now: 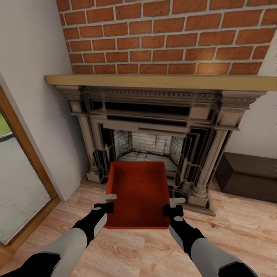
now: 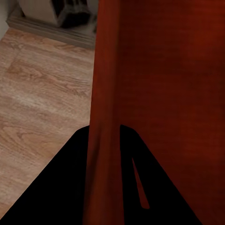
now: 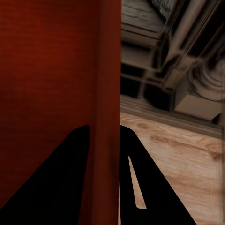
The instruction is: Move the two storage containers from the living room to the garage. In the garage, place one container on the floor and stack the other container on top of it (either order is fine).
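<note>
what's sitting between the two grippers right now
The red-orange storage container: in the head view the left gripper and right gripper pinch its opposite side walls.

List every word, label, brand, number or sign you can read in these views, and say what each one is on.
None: no readable text in these views.
The red-orange storage container, gripped at its side walls by the left gripper and right gripper, is plain.
The brick wall, wooden mantel and carved fireplace surround bear no lettering.
The dark cabinet is blank.
</note>
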Tool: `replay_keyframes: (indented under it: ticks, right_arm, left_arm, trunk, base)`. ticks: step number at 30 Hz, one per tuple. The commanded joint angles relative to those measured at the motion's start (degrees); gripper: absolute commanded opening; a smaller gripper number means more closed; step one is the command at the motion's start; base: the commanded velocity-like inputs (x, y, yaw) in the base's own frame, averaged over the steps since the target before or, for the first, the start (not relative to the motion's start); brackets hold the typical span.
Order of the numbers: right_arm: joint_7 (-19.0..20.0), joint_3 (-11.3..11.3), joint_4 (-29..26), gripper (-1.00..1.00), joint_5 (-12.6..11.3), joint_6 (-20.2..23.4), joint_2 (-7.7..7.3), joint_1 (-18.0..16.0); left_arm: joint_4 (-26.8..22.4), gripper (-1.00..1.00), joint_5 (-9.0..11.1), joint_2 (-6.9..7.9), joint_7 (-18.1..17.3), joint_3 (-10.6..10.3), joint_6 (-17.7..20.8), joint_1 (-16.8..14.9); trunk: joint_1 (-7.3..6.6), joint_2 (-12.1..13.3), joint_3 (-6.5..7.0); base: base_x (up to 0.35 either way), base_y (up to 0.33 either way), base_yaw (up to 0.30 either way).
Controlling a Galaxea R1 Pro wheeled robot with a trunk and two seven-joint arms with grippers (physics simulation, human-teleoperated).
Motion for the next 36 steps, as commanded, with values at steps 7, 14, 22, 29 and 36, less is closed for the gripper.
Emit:
replay_keyframes:
  ticks: [7,14,22,29,36]
  right_arm:
    - [-0.3,-0.6,-0.1,-1.0,0.1,-0.1,-0.06,-0.1]
    - [-0.3,-0.6,-0.1,-1.0,0.1,-0.2,-0.1,-0.1]
    - [-0.3,-0.6,-0.1,-1.0,0.1,-0.2,-0.12,-0.1]
    - [-0.3,-0.6,-0.1,-1.0,0.1,-0.2,-0.12,-0.1]
    - [-0.2,-0.6,-0.1,-1.0,0.1,-0.2,-0.1,-0.1]
  left_arm:
    - [-0.1,-1.0,0.7,1.06,0.4,1.2,0.4,0.0]
    - [-0.1,-1.0,0.7,1.07,0.4,1.2,0.4,0.0]
    - [-0.1,-1.0,0.7,1.08,0.4,1.2,0.4,0.0]
    - [-0.1,-1.0,0.7,1.09,0.4,1.2,0.4,0.0]
    - [-0.2,-1.0,0.7,1.08,0.4,1.2,0.4,0.0]
  trunk:
    - [0.0,0.0,0.56]
    - [0.0,0.0,1.16]
    - [0.0,0.0,1.82]
    - [0.0,0.0,2.39]
    - [0.0,0.0,2.95]
  base:
    - [0.0,0.0,-0.112]
    - [0.0,0.0,-0.113]
    - [0.0,0.0,-0.121]
    - [0.0,0.0,-0.123]
    - [0.0,0.0,-0.139]
